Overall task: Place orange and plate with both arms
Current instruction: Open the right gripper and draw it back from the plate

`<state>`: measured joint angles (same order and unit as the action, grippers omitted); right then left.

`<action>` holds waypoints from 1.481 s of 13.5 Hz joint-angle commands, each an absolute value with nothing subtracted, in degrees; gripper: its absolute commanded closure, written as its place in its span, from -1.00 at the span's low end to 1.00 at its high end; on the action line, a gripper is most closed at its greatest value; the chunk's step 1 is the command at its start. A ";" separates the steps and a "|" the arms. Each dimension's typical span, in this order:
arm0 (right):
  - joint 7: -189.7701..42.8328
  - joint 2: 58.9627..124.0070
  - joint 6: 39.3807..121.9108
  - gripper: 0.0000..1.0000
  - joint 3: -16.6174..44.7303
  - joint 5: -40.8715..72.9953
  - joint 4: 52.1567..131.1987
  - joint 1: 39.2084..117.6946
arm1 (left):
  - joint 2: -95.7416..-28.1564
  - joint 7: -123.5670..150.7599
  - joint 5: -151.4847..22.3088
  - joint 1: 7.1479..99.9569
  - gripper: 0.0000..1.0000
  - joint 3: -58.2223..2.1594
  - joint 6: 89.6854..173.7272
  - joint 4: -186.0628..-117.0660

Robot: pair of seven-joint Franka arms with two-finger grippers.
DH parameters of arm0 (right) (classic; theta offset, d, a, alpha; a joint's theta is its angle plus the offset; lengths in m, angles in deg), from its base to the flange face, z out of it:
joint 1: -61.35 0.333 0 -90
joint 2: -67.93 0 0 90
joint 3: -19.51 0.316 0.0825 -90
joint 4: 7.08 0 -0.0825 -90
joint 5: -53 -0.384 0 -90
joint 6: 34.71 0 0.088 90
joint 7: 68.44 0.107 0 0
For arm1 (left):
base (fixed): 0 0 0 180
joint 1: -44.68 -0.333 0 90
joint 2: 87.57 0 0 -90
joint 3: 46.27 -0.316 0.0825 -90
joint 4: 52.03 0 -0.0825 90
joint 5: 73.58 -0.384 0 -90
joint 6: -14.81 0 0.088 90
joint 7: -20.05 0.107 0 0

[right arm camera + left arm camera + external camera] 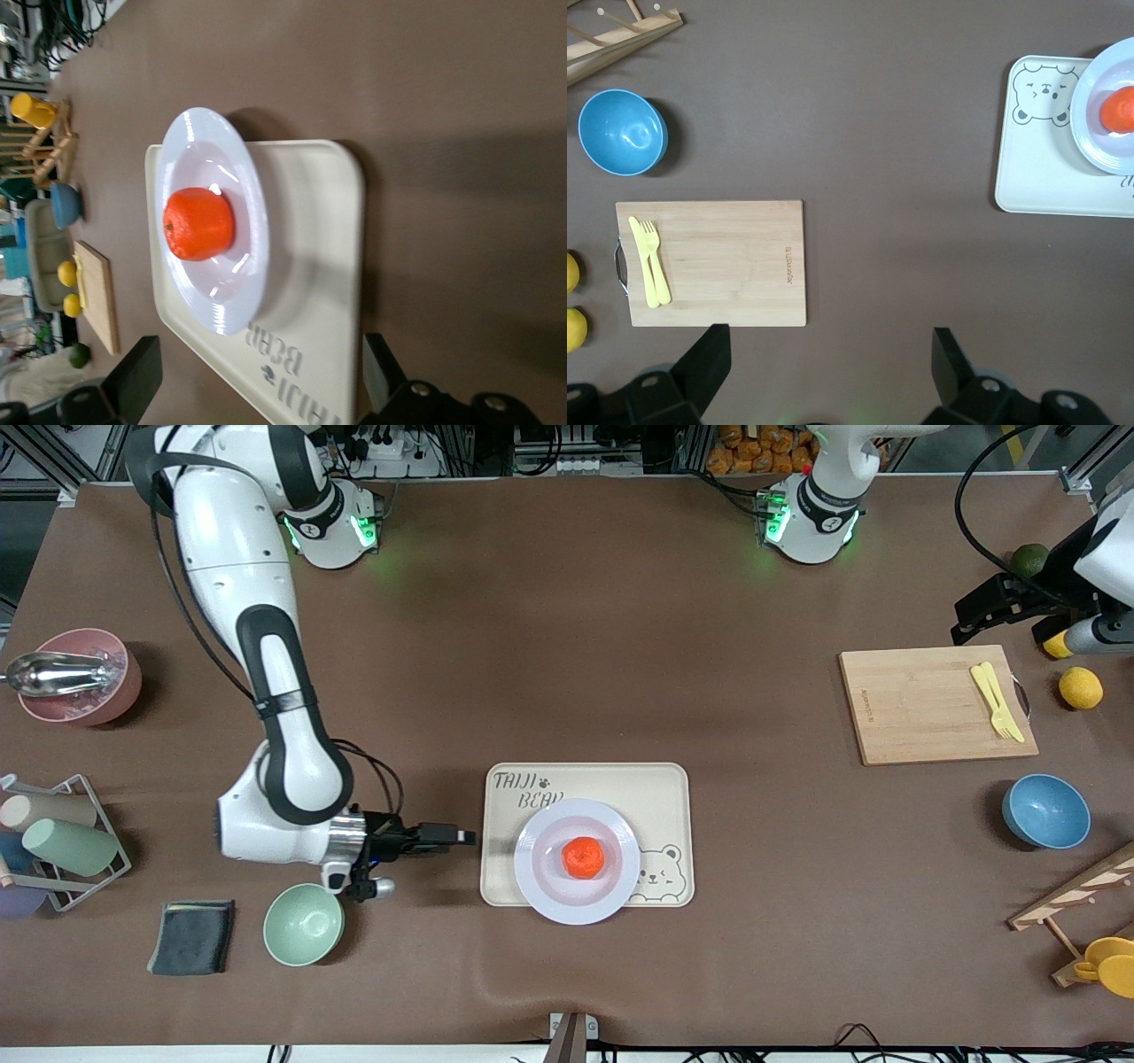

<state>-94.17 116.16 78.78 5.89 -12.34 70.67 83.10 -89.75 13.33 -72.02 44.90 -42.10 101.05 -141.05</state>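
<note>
Orange (583, 857): was seen resting in the middle of the plate, lower centre of the frame.
Plate (540, 890): was laid on the bear-print tray (660, 790).
Right gripper (468, 837): was held low beside the tray, fingers apart, nothing held.
Left gripper (824, 354): was kept at the upper right, over the table by the cutting board (921, 708), fingers apart, waiting.
Progress: placing was judged done; only withdrawal was left.

The left gripper (997, 607) is partly cut off by the front view's edge, and it hides part of a lemon (1054, 645). In the left wrist view the plate (1099, 133), the orange (1121, 108) and the tray (1045, 168) run past the frame edge. In the right wrist view the tray's printed corner (283, 376) is cut off.
</note>
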 commanded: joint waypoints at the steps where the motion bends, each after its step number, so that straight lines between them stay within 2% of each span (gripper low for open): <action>1: -94.19 109.88 76.05 -1.00 4.74 -1.28 72.11 83.06 | -89.77 13.89 -71.38 45.12 -1.00 -42.31 100.32 -140.45; 6: -94.36 96.09 61.81 -1.00 -2.19 25.88 75.00 82.80 | -89.68 13.89 -71.47 45.38 -1.00 -42.23 100.50 -140.45; 9: -94.45 86.34 58.37 -1.00 -4.75 36.52 80.09 82.89 | -89.77 13.90 -71.47 45.29 -1.00 -42.05 100.41 -140.45; 12: -93.49 78.06 57.41 -1.00 -3.88 45.08 82.39 80.71 | -89.77 13.89 -71.47 44.86 -1.00 -42.14 100.41 -140.45; 14: -91.22 74.98 56.52 -1.00 0.06 46.48 82.30 76.06 | -90.03 13.98 -71.47 44.77 -1.00 -42.31 100.41 -140.36; 20: -74.60 69.17 50.81 -1.00 21.05 48.86 82.48 57.18 | -89.86 13.98 -71.38 44.77 -1.00 -42.23 100.41 -140.36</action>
